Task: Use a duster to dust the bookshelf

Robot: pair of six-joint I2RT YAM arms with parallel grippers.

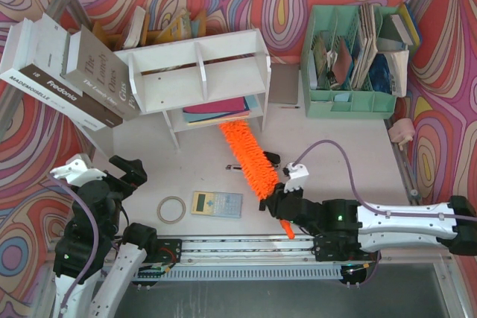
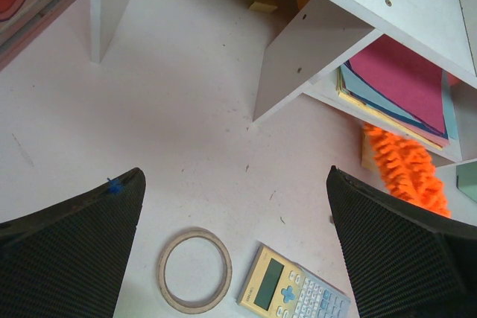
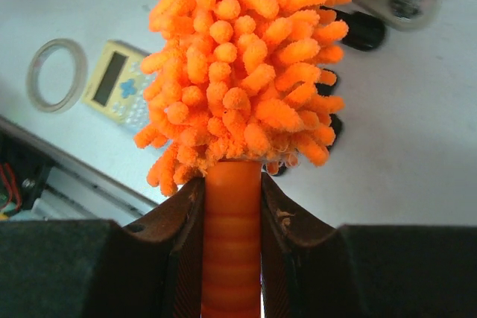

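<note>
The white bookshelf (image 1: 201, 72) stands at the back centre, with coloured folders (image 1: 216, 108) on its lower tier; its underside and folders show in the left wrist view (image 2: 328, 42). The orange fluffy duster (image 1: 250, 158) lies slanted from the shelf's lower front toward my right gripper (image 1: 277, 200), which is shut on its ribbed orange handle (image 3: 232, 243). The fluffy head (image 3: 242, 57) fills the right wrist view, and its tip (image 2: 406, 169) shows beside the shelf. My left gripper (image 1: 123, 169) hangs open over the table at the left, nothing between its fingers (image 2: 74, 251).
A tape ring (image 1: 171, 209) and a calculator (image 1: 217, 204) lie near the front edge. Large books (image 1: 67, 72) lean at the back left. A mint-green file organizer (image 1: 350, 61) stands at the back right. A black object (image 1: 270, 159) lies beside the duster.
</note>
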